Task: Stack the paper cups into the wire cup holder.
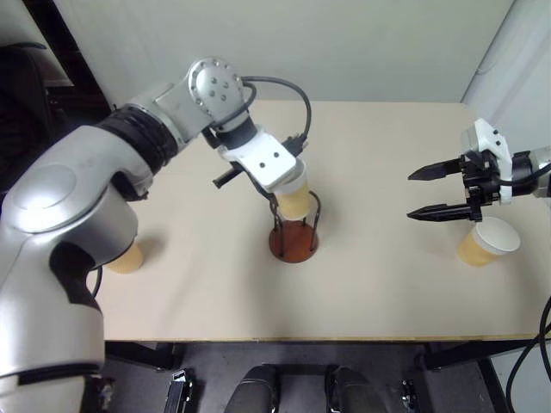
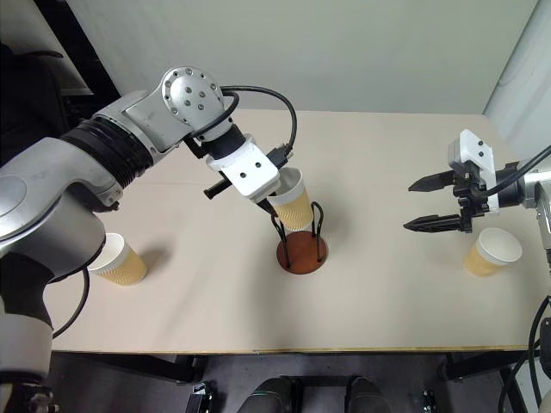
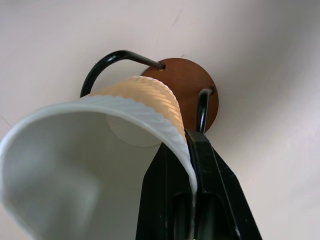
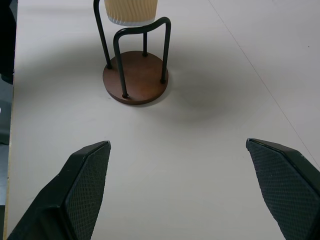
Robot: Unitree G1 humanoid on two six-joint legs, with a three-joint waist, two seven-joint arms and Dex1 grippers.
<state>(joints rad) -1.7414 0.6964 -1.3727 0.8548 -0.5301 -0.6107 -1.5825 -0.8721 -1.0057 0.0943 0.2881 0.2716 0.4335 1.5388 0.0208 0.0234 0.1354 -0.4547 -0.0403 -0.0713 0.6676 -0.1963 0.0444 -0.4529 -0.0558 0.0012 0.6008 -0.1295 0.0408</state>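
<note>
In the left eye view, the left tool is pinched tight on the rim of a paper cup and holds it tilted, bottom first, just above the wire cup holder, which sits right under the tool on the worktop. The right tool hangs with its two black fingers spread wide and nothing in them; a second cup stands just below and beside it. In the right eye view, a third cup stands well away from the left tool, off by the arm's elbow side. In the left wrist view, the tool's fingers grip the cup wall, one inside and one outside, and the brown base shows past the cup's bottom with the wire loops on each side. In the right wrist view, the open tool points at the holder far ahead; the cup's bottom is between the loop tops, not yet down on the base. So no cup is stacked yet. This one must go down, then two more.
</note>
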